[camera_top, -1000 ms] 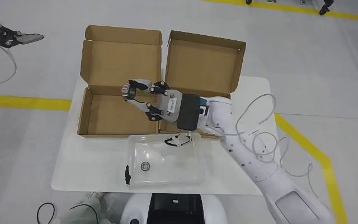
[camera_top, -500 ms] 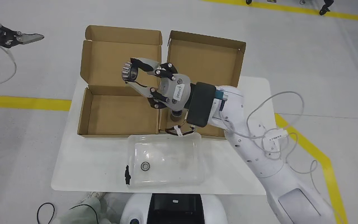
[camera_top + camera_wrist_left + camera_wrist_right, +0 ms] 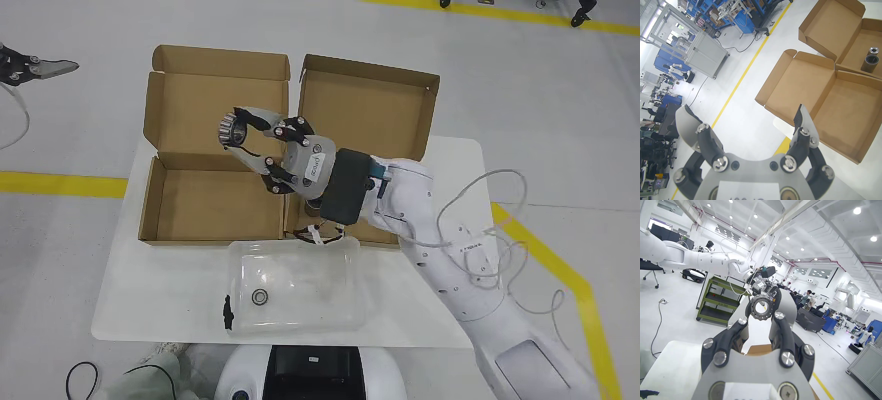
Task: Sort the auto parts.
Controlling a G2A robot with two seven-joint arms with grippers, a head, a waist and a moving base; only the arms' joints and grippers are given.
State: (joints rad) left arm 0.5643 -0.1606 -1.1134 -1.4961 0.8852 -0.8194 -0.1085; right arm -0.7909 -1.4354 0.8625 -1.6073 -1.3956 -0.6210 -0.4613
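On white table (image 3: 455,175): two open cardboard boxes side by side, left box (image 3: 195,205) and right box (image 3: 365,110); clear bin (image 3: 335,300) just in front, robot side. Right end effector (image 3: 238,130) clamped on roller bearing (image 3: 229,128), held above left box's rear wall. Left end effector (image 3: 743,111) fingers apart, well beyond table's left edge.

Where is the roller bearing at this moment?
In the top view, the roller bearing is gripped in the right claw, which holds it over the open lid of the left cardboard box.
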